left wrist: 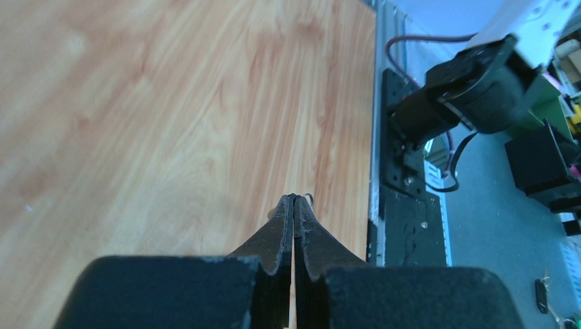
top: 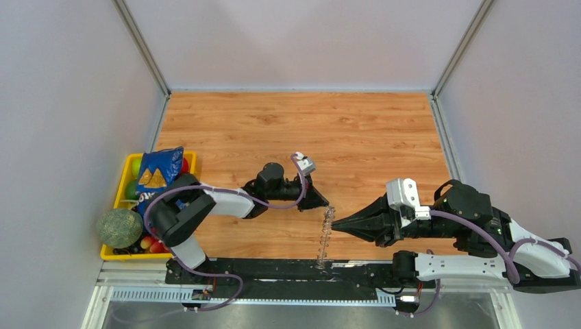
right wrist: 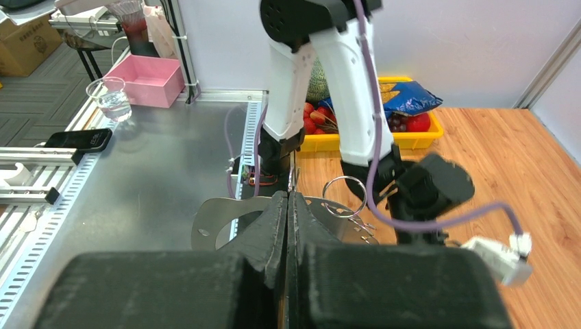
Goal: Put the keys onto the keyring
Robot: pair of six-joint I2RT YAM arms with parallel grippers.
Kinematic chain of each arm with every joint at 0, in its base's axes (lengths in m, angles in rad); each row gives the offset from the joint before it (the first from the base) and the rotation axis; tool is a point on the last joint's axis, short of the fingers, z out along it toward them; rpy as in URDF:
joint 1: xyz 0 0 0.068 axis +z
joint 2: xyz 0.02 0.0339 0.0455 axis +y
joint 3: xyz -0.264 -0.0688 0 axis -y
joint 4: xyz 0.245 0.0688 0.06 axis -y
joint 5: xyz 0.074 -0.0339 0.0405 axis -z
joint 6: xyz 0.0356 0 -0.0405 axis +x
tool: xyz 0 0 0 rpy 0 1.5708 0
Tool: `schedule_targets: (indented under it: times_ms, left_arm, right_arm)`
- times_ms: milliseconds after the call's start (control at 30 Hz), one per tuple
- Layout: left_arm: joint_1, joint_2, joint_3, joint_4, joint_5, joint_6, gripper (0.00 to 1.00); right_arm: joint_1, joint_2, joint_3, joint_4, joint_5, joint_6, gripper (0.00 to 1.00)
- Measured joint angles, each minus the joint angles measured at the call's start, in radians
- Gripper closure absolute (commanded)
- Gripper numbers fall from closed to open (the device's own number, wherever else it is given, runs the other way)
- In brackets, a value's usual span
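We see the right claw (top: 337, 223) pressed shut on the keyring (top: 325, 238). The ring stands on edge above the near part of the wooden tabletop (top: 356, 130), its lower rim well above the base rail (top: 274, 267). The left claw (top: 327, 204) has its tips squeezed together well below the ring; whether it pinches anything we cannot tell. Well apart at the left edge, a yellow tray (top: 108, 254) holds a blue chip bag (top: 159, 175) and a melon (top: 118, 228).
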Motion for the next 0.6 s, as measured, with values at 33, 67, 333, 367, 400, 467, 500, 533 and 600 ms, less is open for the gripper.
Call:
schedule_targets:
  times_ms: [33, 67, 333, 367, 400, 467, 500, 533, 600]
  left_arm:
    - [0.0, -0.045, 0.0, -0.013, -0.003, 0.01, 1.0]
    - [0.0, -0.091, -0.001, -0.031, -0.009, 0.021, 1.0]
    - [0.0, -0.41, -0.021, -0.277, -0.132, 0.137, 1.0]
    - [0.0, -0.481, -0.023, -0.337, -0.176, 0.156, 1.0]
    - [0.0, -0.494, -0.023, -0.346, -0.184, 0.16, 1.0]
    - [0.0, -0.578, -0.023, -0.404, -0.238, 0.179, 1.0]
    - [0.0, -0.62, -0.024, -0.425, -0.26, 0.184, 1.0]
    - [0.0, -0.669, -0.026, -0.447, -0.285, 0.188, 1.0]
    - [0.0, -0.756, -0.029, -0.478, -0.323, 0.195, 1.0]
  right_arm:
    - [0.0, 0.0, 0.0, -0.003, 0.002, 0.0, 1.0]
    - [0.0, 0.001, 0.002, -0.006, 0.003, 0.0, 1.0]
    - [0.0, 0.017, 0.01, -0.011, 0.018, -0.002, 1.0]
    - [0.0, 0.019, 0.01, -0.013, 0.021, -0.003, 1.0]
    - [0.0, 0.021, 0.01, -0.014, 0.023, -0.003, 1.0]
    - [0.0, 0.027, 0.01, -0.018, 0.024, -0.004, 1.0]
    - [0.0, 0.03, 0.01, -0.02, 0.025, -0.004, 1.0]
    - [0.0, 0.034, 0.01, -0.022, 0.026, -0.005, 1.0]
    - [0.0, 0.044, 0.01, -0.026, 0.03, -0.007, 1.0]
